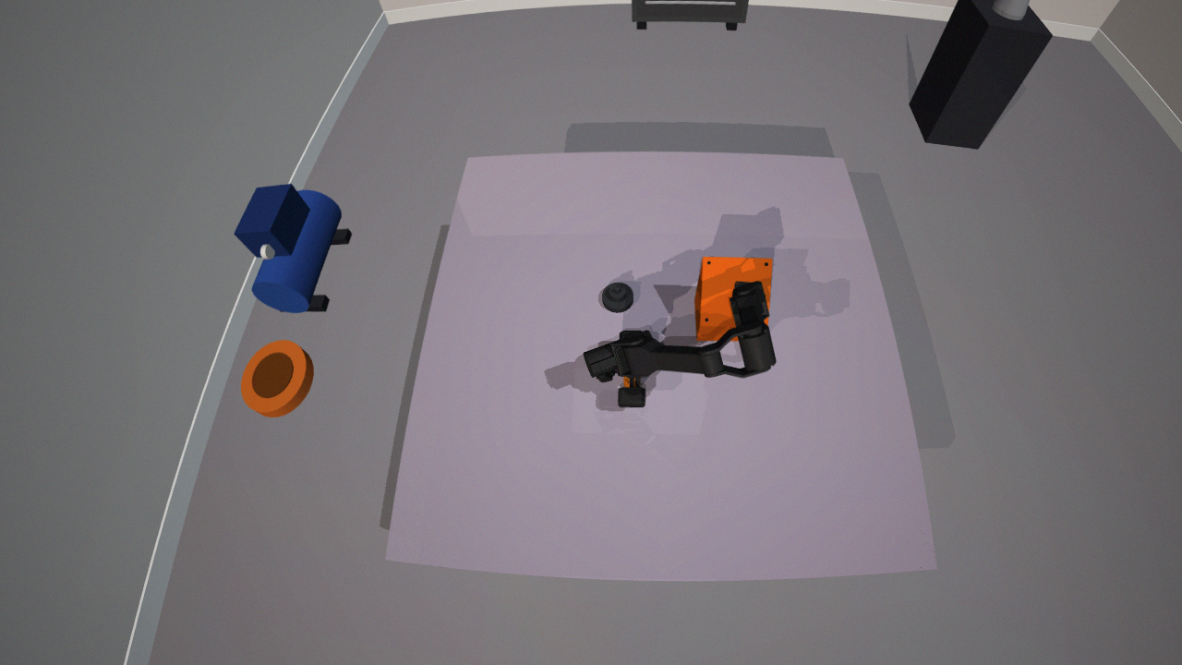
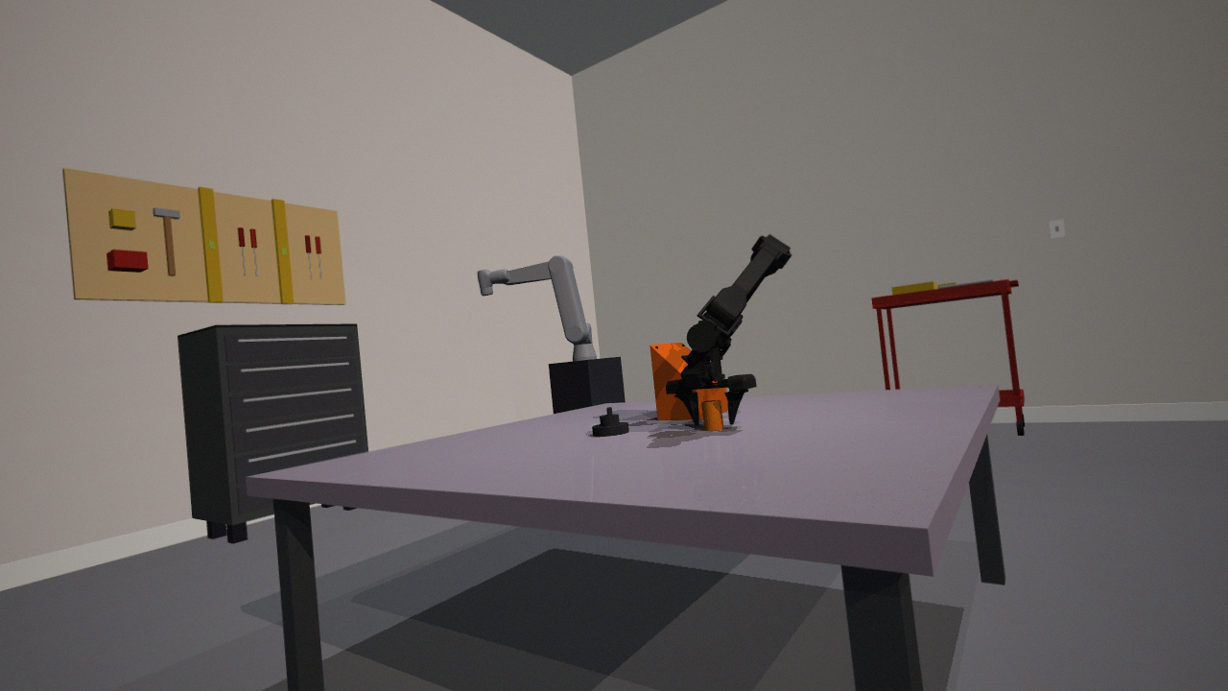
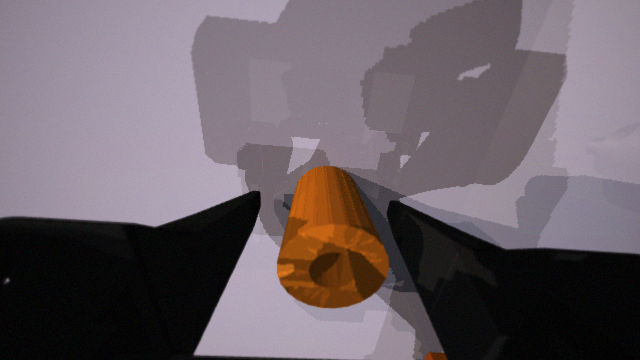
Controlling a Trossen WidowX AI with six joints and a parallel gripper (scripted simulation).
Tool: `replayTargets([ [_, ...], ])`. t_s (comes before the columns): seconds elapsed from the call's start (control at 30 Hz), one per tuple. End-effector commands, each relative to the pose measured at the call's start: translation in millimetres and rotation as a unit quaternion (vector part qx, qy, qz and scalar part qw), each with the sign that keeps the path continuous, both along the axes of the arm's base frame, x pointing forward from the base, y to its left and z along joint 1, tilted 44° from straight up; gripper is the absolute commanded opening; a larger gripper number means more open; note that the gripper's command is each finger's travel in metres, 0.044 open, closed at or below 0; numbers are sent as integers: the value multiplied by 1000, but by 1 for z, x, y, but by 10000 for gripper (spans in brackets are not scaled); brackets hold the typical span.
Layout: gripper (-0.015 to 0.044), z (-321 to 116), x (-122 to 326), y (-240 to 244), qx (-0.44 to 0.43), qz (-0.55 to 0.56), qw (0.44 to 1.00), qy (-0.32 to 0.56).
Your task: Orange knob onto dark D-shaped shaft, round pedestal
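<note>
Holds nothing in the released hand [image 1: 632,371] [image 2: 713,424] [image 3: 325,201]. Straddles the orange knob [image 2: 712,416] [image 3: 332,240], upright on the bench [image 1: 661,513] [image 2: 601,481] between parted fingertips. Leaves the round pedestal [image 1: 617,303] [image 2: 610,429] with its bare shaft [image 1: 616,291] [image 2: 609,411] off to the hand's side.

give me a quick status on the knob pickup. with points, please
Jaws open, one each side of the orange knob [image 2: 712,416] [image 3: 330,240], no grip. Knob upright on table [image 1: 661,504] [image 2: 601,481], off the pedestal [image 1: 617,297] [image 2: 610,428]. Nothing seen between jaws and knob.
</note>
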State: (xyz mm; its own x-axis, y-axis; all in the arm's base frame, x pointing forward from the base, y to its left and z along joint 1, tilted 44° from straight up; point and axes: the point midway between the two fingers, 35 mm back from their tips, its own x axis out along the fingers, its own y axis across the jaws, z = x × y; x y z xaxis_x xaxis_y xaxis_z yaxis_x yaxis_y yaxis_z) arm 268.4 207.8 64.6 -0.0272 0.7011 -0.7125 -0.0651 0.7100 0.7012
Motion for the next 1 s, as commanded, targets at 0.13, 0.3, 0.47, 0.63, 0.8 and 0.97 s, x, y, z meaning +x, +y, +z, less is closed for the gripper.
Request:
replayTargets([
  [0.13, 204, -1, 0, 0, -2, -2, 1000, 1],
  [0.3, 170, -1, 0, 0, -2, -2, 1000, 1],
  [0.47, 78, 1, 1, -3, -3, -2, 1000, 0],
  [0.63, 0, 19, 8, -27, -9, -1, 1000, -1],
  [0.8, 0, 38, 10, -52, -12, -1, 1000, 0],
  [0.97, 0, 60, 9, -77, -11, -1, 1000, 0],
])
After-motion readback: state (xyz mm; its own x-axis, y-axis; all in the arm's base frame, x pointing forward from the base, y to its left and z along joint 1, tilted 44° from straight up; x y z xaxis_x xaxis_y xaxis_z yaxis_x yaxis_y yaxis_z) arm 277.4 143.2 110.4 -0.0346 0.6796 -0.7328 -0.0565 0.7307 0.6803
